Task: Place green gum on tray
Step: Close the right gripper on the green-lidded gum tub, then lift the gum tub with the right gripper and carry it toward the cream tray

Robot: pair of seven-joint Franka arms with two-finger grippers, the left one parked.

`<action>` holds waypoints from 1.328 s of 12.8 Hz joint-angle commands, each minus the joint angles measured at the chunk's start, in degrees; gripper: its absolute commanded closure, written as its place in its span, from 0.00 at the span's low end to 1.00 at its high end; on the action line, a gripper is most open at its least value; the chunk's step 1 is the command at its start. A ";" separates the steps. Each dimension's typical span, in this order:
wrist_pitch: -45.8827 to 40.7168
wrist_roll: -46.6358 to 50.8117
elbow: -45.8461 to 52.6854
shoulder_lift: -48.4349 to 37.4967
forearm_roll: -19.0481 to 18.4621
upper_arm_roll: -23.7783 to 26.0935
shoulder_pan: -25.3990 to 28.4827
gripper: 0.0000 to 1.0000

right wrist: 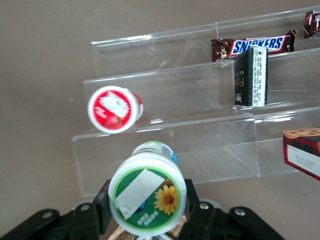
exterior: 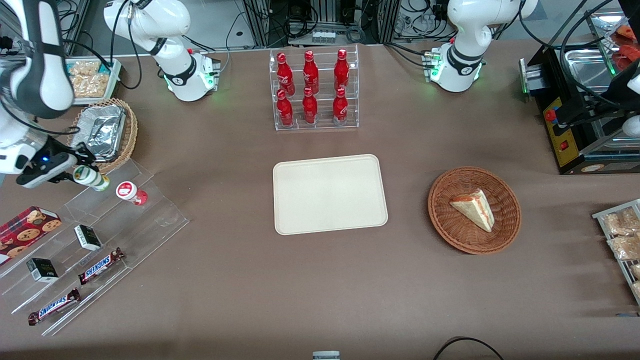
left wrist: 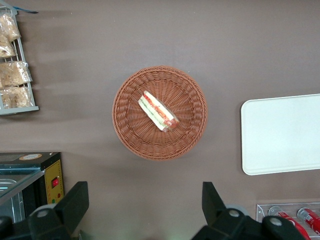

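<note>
**Q:** What is the setting?

**A:** A brown table (exterior: 310, 280) with cabling and arm bases along its farther edge. At my end stands a clear stepped acrylic rack (exterior: 107, 240); a cream tray (exterior: 330, 194) lies flat mid-table, and a wicker basket holding a sandwich wedge (exterior: 474, 210) sits toward the parked arm's end.

**Q:** Where is your gripper, and what are the fingers doing?

**A:** My gripper (exterior: 82, 167) hangs over the rack's uppermost step, just in front of a second basket lined with a foil pan (exterior: 102, 131). My fingers (right wrist: 102, 202) are pinching the green gum (right wrist: 147, 194) by its body, one on each side, lid facing my wrist camera.

**Q:** So the green gum is not on the tray?

**A:** Correct. It is tilted in my grip above the rack (right wrist: 200, 150), well apart from the tray, whose surface is bare.

**Q:** What lies near the bottle?

**A:** The red-lidded gum (right wrist: 114, 109) rests on the step beside it, close but not touching. Lower steps carry small dark boxes (exterior: 88, 237) and two Snickers bars (exterior: 101, 265); a cookie box (exterior: 26, 227) sits at the rack's edge.
</note>
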 commanded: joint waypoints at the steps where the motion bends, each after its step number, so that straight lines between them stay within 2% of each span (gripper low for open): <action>1: -10.59 4.59 8.23 -0.08 0.06 -0.12 3.51 1.00; 3: -15.70 11.09 11.66 -0.17 0.06 -0.03 8.25 1.00; 6: -21.07 25.75 16.94 0.53 0.06 -0.03 18.18 1.00; 10: -21.17 49.48 22.12 4.73 0.49 -0.12 33.29 1.00; 12: -21.17 60.20 25.98 8.86 2.15 -0.12 39.54 1.00; 14: -19.86 70.14 29.50 14.56 3.22 -0.12 44.73 1.00; 17: -13.11 80.97 32.59 22.31 3.40 -0.12 50.54 1.00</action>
